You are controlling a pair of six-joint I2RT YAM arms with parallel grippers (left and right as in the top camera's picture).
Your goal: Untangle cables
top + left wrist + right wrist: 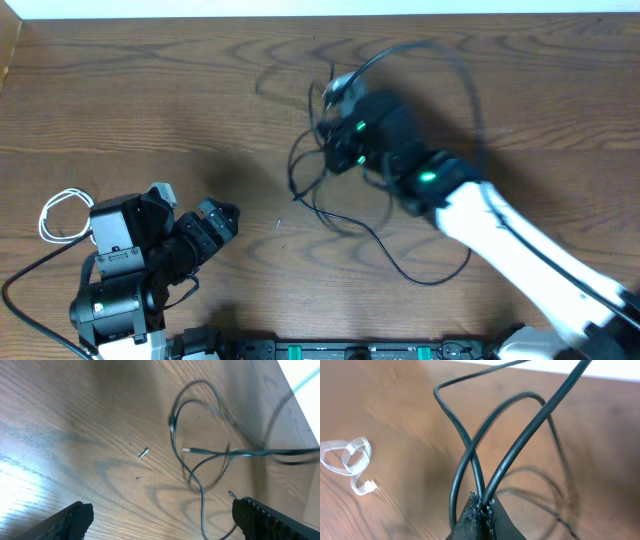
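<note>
While black cables (210, 452) sit looped over one another mid-tabletop (150, 100), right end effector (482, 502) at tangle's far edge is clamped shut on several strands, probably to pull loops apart. White cable (60, 215) is coiled well left of tangle, separate. Left end effector (162, 510) near tangle, jaws wide, empty. Blur hides plugs and crossings.

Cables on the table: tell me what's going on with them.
The right end effector is shut on the black cables, pinching several strands at its tips while the rest trails in loops over the table. The left end effector is open near the table's front, holding nothing. The white cable lies coiled by itself at the left side.
</note>
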